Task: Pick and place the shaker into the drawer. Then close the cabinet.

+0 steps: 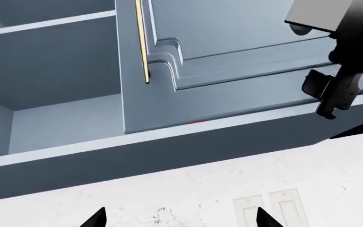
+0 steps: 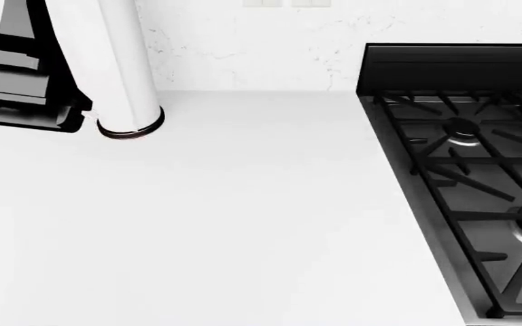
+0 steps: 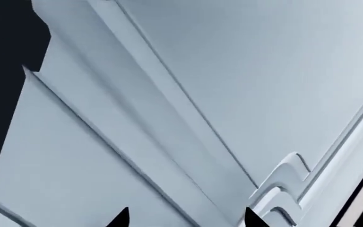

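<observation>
Neither the shaker nor the drawer shows in any view, so where they are cannot be told.

In the head view only a white upright cylinder (image 2: 127, 68) and a black-and-grey block of robot hardware (image 2: 21, 75) enter at the upper left, both cut off by the frame; no gripper shows there. Below them lies a bare white countertop (image 2: 206, 224), with a black gas stove (image 2: 470, 176) cut off at the right edge and a pale speckled wall (image 2: 252, 47) behind.

The left gripper (image 1: 180, 221) shows only as two dark fingertips (image 1: 96, 219) at the picture's edge. They stand wide apart with nothing between them and touch nothing. Ahead of the jaws is an upper cabinet (image 1: 49, 61) in pale blue-grey, its inside open to view with a shelf, and beside that a panelled cabinet door (image 1: 232, 71) carrying a slim brass handle (image 1: 143, 42). Nearer the jaws is the wall with two light switches (image 1: 270, 210). A black part of the other arm (image 1: 339, 80) crosses the door, partly cut off.

The right gripper (image 3: 185, 218) likewise shows just two dark fingertips (image 3: 119, 219), spread apart and empty. Ahead of them is only blue-grey panelled cabinet surface (image 3: 245, 80), too close to tell which part.
</observation>
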### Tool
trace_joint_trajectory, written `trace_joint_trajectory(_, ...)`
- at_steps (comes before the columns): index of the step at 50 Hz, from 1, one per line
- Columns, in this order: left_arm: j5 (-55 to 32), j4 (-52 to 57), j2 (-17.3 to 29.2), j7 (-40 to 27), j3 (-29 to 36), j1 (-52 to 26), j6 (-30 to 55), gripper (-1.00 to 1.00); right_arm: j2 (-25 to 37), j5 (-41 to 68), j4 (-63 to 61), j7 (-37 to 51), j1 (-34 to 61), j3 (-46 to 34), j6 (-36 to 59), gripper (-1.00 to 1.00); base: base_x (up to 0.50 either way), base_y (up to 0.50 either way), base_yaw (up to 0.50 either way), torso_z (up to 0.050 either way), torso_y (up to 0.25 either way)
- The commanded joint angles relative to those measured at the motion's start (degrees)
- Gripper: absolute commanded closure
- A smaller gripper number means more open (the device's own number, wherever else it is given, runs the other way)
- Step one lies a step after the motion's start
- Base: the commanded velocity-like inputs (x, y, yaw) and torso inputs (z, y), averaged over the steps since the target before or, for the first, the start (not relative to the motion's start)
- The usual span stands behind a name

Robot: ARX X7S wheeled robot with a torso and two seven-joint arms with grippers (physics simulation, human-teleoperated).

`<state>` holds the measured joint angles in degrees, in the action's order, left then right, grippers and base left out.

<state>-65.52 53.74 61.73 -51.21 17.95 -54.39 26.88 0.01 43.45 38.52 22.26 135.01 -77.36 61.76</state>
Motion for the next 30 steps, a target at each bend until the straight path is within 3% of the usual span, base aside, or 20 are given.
trace_joint_trajectory(1, -0.44, -0.49, 0.29, 0.42, -0.32, 0.04, -0.45, -1.0, -0.01, 29.27, 13.39, -6.75, -1.29, -10.7, 9.51, -1.0, 0.01, 0.0, 0.0, 0.0, 0.0)
trace_joint_trajectory(5, -0.79, -0.4, 0.56, 0.43, -0.47, 0.05, -0.52, -1.0, -0.01, 26.64, 11.59, -9.84, -2.64, -10.21, 12.79, -1.0, 0.01, 0.0, 0.0, 0.0, 0.0)
trace_joint_trajectory(10, -1.16, -0.39, 0.69, 0.32, -0.62, -0.13, -0.54, -1.0, -0.01, 31.78, 12.77, -7.61, -0.71, -10.59, 7.33, -1.0, 0.01, 0.0, 0.0, 0.0, 0.0)
trace_joint_trajectory(21, -1.63, -0.17, 0.58, 0.07, -0.7, -0.24, -0.7, -1.0, -0.01, 26.47, 8.32, -9.42, -0.06, -9.41, 1.37, -1.0, 0.01, 0.0, 0.0, 0.0, 0.0)
trace_joint_trajectory(23, -1.81, -0.06, 0.52, -0.12, -0.76, -0.32, -0.76, -1.0, -0.01, 18.03, 9.72, -7.04, -0.01, 2.12, -0.38, -1.0, 0.01, 0.0, 0.0, 0.0, 0.0)
trace_joint_trajectory(26, -1.92, 0.19, 0.41, -0.53, -0.8, -0.22, -0.87, -1.0, 0.0, -0.3, 8.71, -4.78, -0.01, 26.18, -0.08, -1.0, 0.01, 0.0, 0.0, 0.0, 0.0)
trace_joint_trajectory(30, -2.3, 0.28, 0.24, -1.23, -1.03, -0.4, -1.03, -1.0, 0.02, -14.67, 0.71, -6.23, -0.02, 44.35, 4.48, -1.0, 0.0, 0.0, 0.0, 0.0, 0.0)
